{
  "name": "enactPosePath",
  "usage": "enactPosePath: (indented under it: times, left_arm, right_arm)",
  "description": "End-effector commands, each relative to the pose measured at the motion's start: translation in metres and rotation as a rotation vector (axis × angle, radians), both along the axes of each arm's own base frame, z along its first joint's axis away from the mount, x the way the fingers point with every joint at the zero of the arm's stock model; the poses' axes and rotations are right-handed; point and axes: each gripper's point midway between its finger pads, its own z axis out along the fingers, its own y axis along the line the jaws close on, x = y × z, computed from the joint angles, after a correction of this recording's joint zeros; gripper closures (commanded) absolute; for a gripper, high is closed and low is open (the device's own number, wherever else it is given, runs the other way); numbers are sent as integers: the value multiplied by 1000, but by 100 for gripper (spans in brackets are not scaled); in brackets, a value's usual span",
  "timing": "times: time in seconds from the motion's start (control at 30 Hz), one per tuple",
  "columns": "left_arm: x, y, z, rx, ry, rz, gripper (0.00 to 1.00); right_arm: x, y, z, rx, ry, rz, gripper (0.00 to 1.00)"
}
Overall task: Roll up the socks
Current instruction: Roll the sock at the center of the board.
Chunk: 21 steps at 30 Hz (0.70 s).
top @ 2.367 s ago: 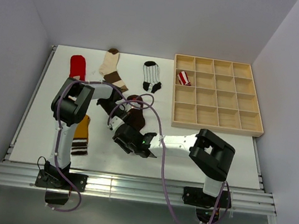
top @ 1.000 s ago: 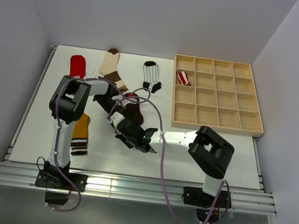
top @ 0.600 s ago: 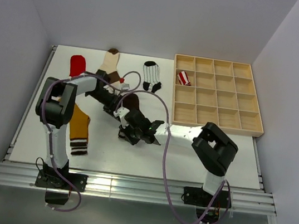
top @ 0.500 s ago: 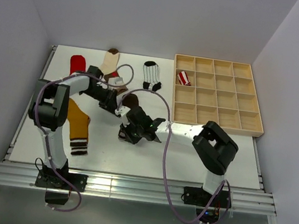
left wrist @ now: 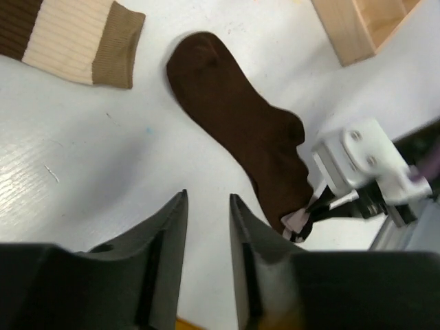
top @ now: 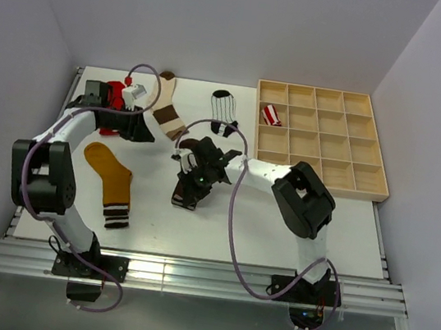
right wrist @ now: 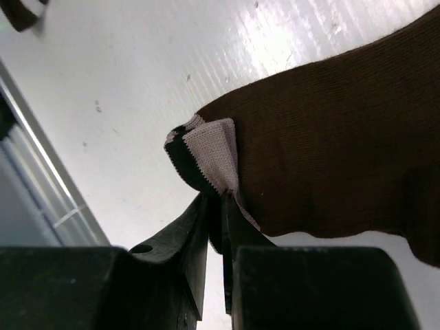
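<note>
The white table (top: pixel 154 221) carries at its 2 o'clock side a wooden tray (top: pixel 315 184) with sixteen compartments. Only one of them is filled. The red-white striped sock (top: pixel 271 115), already rolled, sits in the left column, second row from the far edge. The other compartments look empty.

The dark brown sock (left wrist: pixel 240 130) lies flat near the middle of the table, and it is the one in work. The right pincer (right wrist: pixel 221 199) is closed on its cuff, at the sock's 6 o'clock end, where the edge is turned over a little. I judge that the rolling is only at its start. The next move asks to turn the cuff over toward the toe and to keep the roll tight. The left pincer (left wrist: pixel 206 199) is open and holds nothing, above the table at 10 o'clock from this sock.
</note>
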Motion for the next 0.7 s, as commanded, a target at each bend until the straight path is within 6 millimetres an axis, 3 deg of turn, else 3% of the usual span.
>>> enactPosePath:
  times: [0.0, 0.23, 0.33, 0.43, 0.67]
  left_arm:
    - [-11, -4, 19, 111, -197, -115, 63]
    - [-52, -37, 6, 261, -355, -323, 56]
    - [-80, -62, -9, 297, -393, -440, 53]
    - [-95, -77, -20, 327, -405, -505, 52]
    - [-116, -93, -44, 337, -376, -606, 51]
  right_arm:
    - [-6, -6, -4, -4, 137, 20, 96]
    - [4, -2, 0, 64, 304, 16, 94]
    - [7, 2, 1, 82, 350, 9, 92]
    - [12, 1, -4, 71, 381, -7, 92]
    - [14, 3, -7, 71, 416, -14, 92]
